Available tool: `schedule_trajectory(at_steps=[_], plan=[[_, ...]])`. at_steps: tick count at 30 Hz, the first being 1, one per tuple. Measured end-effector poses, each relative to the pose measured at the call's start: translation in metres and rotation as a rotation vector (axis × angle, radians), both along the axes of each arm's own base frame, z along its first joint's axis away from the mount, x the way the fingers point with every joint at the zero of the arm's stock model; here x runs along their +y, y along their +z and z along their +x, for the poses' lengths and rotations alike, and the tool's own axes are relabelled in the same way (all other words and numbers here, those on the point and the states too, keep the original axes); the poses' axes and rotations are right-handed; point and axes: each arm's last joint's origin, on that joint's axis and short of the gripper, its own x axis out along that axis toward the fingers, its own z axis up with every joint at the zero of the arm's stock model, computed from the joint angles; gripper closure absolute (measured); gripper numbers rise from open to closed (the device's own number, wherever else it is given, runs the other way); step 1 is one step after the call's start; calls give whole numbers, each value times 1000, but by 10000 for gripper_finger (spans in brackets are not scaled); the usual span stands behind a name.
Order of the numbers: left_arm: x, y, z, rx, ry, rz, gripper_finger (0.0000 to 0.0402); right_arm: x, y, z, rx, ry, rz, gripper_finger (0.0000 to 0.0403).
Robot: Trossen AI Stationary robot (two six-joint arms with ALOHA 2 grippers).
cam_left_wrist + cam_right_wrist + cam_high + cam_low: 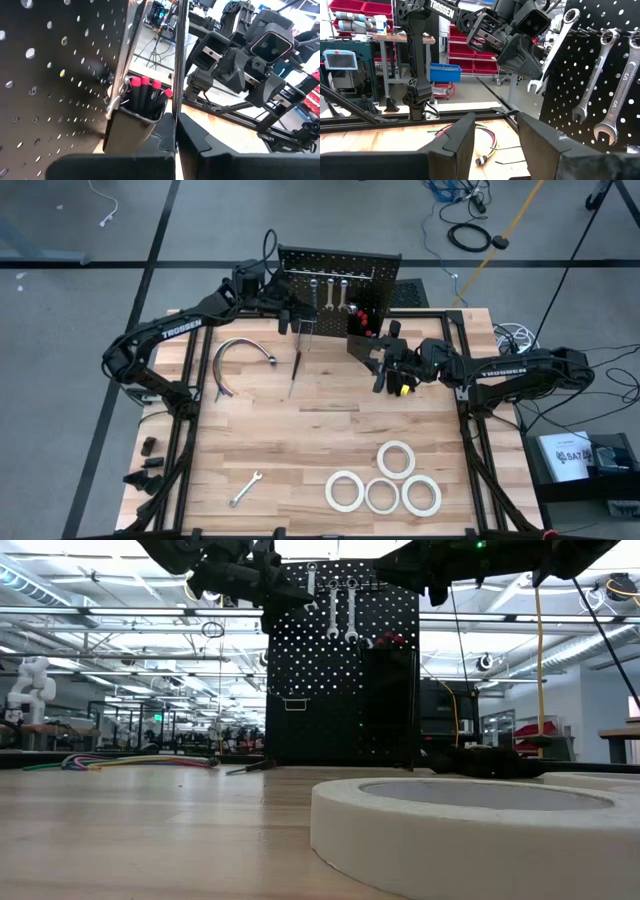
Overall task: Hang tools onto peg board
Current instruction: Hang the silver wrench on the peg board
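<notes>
High view | left gripper point(284, 319) clamped on wrench point(551, 46) at peg board point(340, 262) | right gripper point(384, 360) parted, empty, beside board | four tape rolls point(396, 459), one wrench on table point(300, 450)

Right gripper point(492, 137): own two dark fingers point(456, 140) apart, nothing btwn them. Ahead, peg board point(570, 75) w/ two silver wrenches point(615, 100) hanging side by side from hooks. Left gripper point(520, 55) up near board, holding third wrench point(551, 47) tilted, its top end by board's upper edge. Coloured wire bundle point(482, 137) on wood table point(380, 145) beyond fingers. Red bins point(475, 50), blue bin point(445, 72) in room behind
</notes>
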Motion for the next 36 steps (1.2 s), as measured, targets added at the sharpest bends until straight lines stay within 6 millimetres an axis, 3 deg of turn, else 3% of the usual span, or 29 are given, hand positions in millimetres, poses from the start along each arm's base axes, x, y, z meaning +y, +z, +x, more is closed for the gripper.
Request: schedule_trajectory(at_steps=[9, 36], plan=[[4, -10, 8, 18, 14, -24, 402, 0, 0, 0, 0, 0, 0, 259], [6, -9, 8, 18, 97, -156, 401, 0, -1, 0, 14, 0, 2, 259]])
